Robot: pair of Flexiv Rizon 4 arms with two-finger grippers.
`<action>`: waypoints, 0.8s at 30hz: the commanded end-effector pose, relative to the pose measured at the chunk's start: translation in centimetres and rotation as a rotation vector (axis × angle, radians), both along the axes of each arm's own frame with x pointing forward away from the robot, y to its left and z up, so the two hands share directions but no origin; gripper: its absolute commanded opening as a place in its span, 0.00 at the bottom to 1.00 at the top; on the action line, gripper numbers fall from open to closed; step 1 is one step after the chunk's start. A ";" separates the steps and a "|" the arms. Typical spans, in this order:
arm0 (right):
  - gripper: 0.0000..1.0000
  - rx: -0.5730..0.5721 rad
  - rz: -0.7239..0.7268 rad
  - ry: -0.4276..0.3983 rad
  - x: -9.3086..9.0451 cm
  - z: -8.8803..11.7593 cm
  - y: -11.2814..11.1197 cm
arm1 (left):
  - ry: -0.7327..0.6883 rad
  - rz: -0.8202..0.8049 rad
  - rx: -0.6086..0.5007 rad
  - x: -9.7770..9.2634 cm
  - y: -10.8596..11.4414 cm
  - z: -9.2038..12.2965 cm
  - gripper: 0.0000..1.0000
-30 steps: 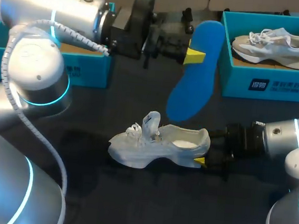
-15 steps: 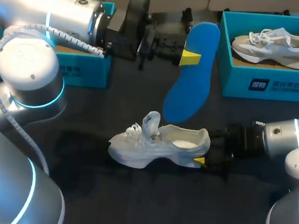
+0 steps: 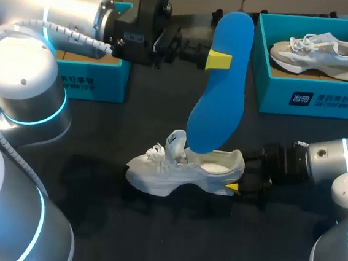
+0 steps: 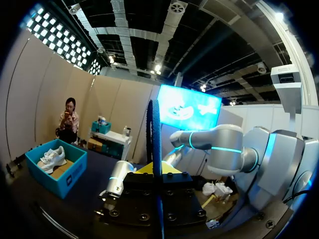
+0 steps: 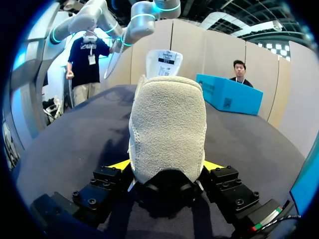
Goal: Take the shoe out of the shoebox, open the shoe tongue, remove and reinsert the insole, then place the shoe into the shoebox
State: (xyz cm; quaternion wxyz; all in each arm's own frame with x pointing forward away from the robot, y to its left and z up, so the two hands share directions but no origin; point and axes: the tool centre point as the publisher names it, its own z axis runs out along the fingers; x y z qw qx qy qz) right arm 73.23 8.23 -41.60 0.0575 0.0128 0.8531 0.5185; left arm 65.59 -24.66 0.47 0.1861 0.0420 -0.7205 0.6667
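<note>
My left gripper (image 3: 218,59) is clamped on the blue insole (image 3: 219,92), gripping it near its upper end, and in the left wrist view that gripper (image 4: 158,170) shows the insole (image 4: 156,134) edge-on, standing straight up between the fingers. From the head view the insole hangs nearly upright above the table (image 3: 152,233), its upper end level with the far boxes and its lower end over the opening of the white shoe (image 3: 182,171), just behind the raised tongue (image 3: 176,142); I cannot tell whether it touches the shoe. My right gripper (image 3: 232,187) is closed on the shoe's heel, coming in low from the right, and in the right wrist view the gripper (image 5: 167,168) has a yellow tip on each side of the heel, with the shoe (image 5: 168,129) filling the space ahead of it and the tongue (image 5: 163,62) standing up at the far end. The shoe sits on its sole near the middle of the table, toe pointing to my left. Beyond it, the left shoebox (image 3: 92,84) lies at the far left under my left arm, teal with a brown inside. The right shoebox (image 3: 312,99) stands at the far right, well apart from the white shoe, and holds a second shoe (image 3: 317,49) lying on its side.
</note>
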 end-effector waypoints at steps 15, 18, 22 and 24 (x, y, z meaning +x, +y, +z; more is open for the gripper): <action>0.00 -0.005 -0.002 0.000 0.0 0.0 0.2 | 0.208 0.050 -0.016 -3.6 0.2 4.2 0.00; 0.00 -0.005 -0.002 0.000 0.0 0.0 0.2 | 0.236 0.038 -0.018 -4.0 0.2 4.4 0.00; 0.41 -0.005 -0.002 0.000 0.0 0.0 0.2 | 0.262 0.030 -0.017 -4.6 0.5 4.9 0.00; 0.75 -0.005 -0.002 0.000 0.0 0.0 0.2 | 0.273 0.028 -0.015 -4.9 0.7 5.3 0.00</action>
